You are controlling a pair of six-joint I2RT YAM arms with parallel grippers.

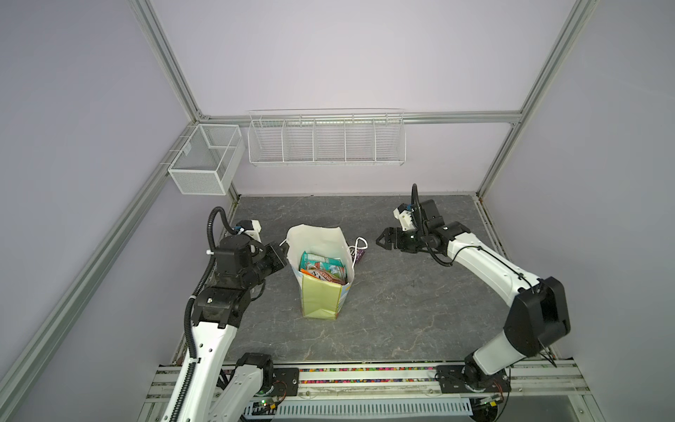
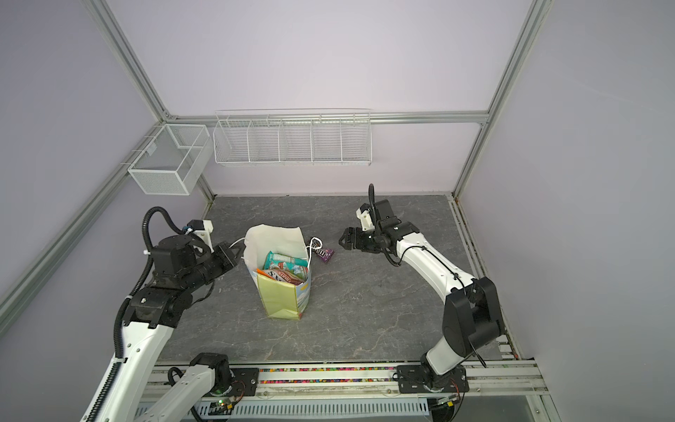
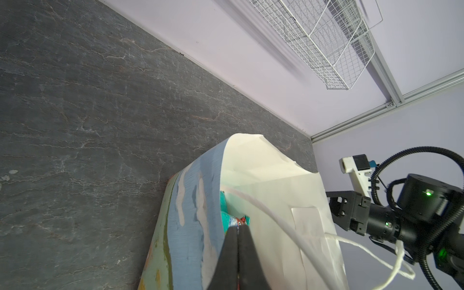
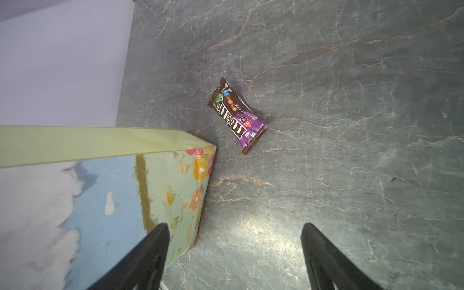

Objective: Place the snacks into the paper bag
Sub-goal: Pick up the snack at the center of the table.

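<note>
Left gripper (image 3: 237, 233) is pinched shut on a white cord handle of the paper bag (image 1: 317, 296); right gripper (image 4: 235, 226) is spread wide above the desk (image 1: 401, 299), holding nothing.

Grey, veined, stone-look desk lies open toward its right and front edges. Bag stands upright near the desk's middle, mouth open: glossy, pale yellow-green side, sky-and-flower face, white inside. A teal-red pouch (image 1: 321, 263) and an orange pouch (image 1: 306, 273) sit in it. Brown-purple M&M's pack (image 4: 237, 115) lies flat just beside the bag's back-right side, near the white cord handle (image 1: 359, 243).

paper bag (image 4: 105, 200): glossy printed paper | M&M's pack (image 4: 237, 115): shiny crinkled film | table (image 4: 351, 150): smooth grey marbled stone-look
</note>
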